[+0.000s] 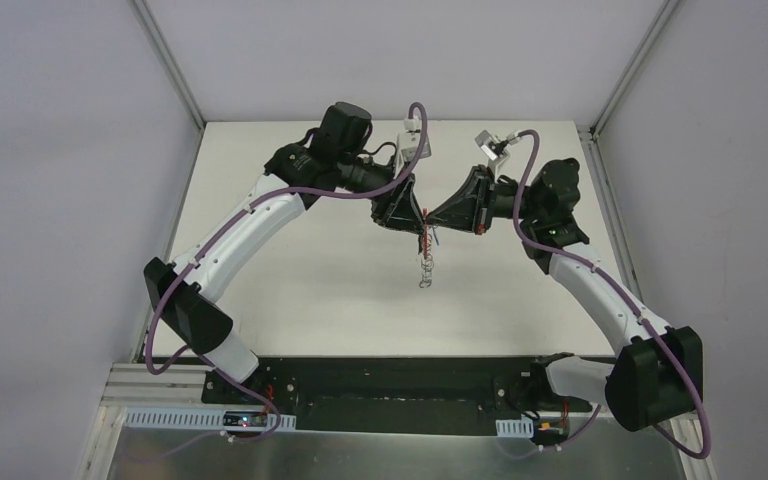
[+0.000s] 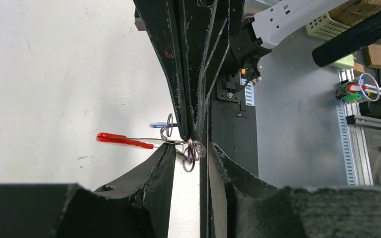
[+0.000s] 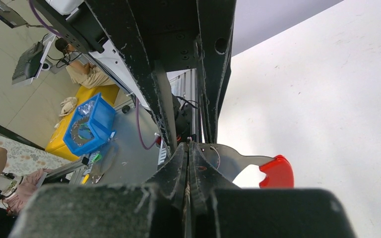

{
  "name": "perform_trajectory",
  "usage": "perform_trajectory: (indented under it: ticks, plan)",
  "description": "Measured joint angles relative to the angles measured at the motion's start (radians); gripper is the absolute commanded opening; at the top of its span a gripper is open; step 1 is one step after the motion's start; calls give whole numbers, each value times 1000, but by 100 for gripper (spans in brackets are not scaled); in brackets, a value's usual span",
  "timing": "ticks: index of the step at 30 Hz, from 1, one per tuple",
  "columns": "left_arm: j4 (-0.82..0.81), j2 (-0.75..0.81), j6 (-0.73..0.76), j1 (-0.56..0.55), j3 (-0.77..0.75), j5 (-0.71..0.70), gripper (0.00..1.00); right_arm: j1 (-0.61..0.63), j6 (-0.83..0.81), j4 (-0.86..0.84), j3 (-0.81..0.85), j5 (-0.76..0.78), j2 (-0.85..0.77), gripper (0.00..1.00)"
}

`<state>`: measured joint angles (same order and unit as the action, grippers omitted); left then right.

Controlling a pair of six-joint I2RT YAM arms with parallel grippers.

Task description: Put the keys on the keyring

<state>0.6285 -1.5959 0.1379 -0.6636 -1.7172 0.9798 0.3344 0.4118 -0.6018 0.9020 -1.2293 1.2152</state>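
- Over mid-bench, far side, the left tool (image 2: 193,148) has its fingers parted, straddling the rings (image 2: 195,149) of the keyring (image 1: 425,262). I see no pinch on anything.
- Centre: the keyring dangles off the bench between both tools, with a red-headed key (image 3: 278,171) up top and the chain hanging below. A blue-headed key (image 2: 157,126) sits just beside a ring, but I cannot tell whether it is threaded.
- Right: the right tool (image 3: 187,146) is clenched on the red-headed key's metal next to the head and carries it.
- My read is the threading step, with the ring steadied in the air. Next, the left tool needs a fine grip on key or ring while the right holds firm.
- The bench (image 1: 290,300) is white and matte, walled in by grey panels. Beyond it are a blue crate (image 3: 89,126) and a black tube (image 2: 357,34).
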Motion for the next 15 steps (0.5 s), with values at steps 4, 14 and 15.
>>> perform_trajectory:
  ticks: [4, 14, 15]
  plan:
    - [-12, 0, 0, 0, 3, 6, 27, -7, 13, -13, 0, 3, 0, 0]
    - [-39, 0, -24, 0, 15, 8, 13, -12, 26, -16, -2, 3, 0, 0]
    - [-41, -1, -29, 0, 15, 8, 11, -13, 26, -20, -6, 3, 0, 0]
